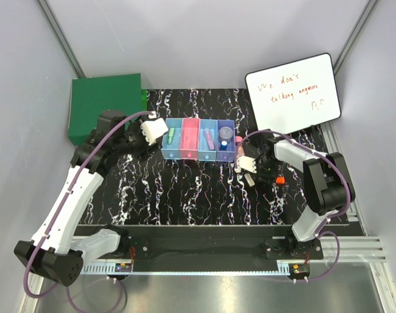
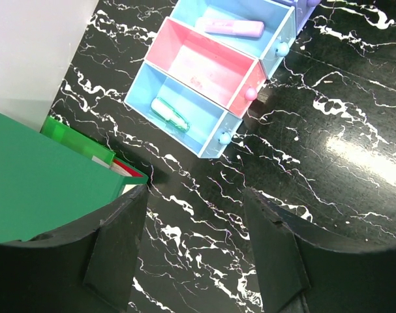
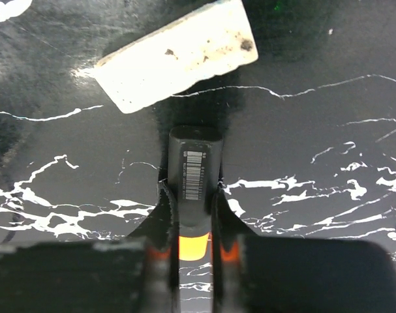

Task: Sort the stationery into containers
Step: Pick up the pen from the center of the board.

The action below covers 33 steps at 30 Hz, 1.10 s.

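Black marbled worktop (image 1: pixel 184 202) carries four joined bins (image 1: pixel 191 155) at centre in the top view; left gripper (image 1: pixel 155 130) just beside them, right gripper (image 1: pixel 244 164) near their right end. Left wrist: jaws wide apart, empty; green stick (image 2: pixel 170 115) lies in the nearest light-blue bin, pink marker (image 2: pixel 230 27) two bins over. Right wrist: jaws clamped on an orange marker (image 3: pixel 194 169), white eraser (image 3: pixel 175 55) just beyond.
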Tool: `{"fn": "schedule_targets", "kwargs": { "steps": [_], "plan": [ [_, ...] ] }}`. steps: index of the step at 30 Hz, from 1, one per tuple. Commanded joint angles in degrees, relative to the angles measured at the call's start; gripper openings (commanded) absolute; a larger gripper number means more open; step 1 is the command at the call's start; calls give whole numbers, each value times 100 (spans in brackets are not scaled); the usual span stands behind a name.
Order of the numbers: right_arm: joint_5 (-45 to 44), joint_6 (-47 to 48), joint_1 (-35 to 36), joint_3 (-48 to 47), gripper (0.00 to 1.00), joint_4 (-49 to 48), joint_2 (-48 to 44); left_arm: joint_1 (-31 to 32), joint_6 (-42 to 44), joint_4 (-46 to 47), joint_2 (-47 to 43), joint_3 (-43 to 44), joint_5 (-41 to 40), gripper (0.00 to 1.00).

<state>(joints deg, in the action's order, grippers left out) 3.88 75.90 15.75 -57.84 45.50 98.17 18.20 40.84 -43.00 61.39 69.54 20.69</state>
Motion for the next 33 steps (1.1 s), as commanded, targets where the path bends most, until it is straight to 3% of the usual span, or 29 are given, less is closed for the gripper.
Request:
{"fn": "schedule_targets", "kwargs": {
  "steps": [1,33],
  "plan": [
    [-1,39,-19,370,0,-445,229,52,-41,161,5,306,-38,66],
    [333,-277,16,-920,0,539,-703,123,-85,161,-206,139,-30,66]
  ]
}}
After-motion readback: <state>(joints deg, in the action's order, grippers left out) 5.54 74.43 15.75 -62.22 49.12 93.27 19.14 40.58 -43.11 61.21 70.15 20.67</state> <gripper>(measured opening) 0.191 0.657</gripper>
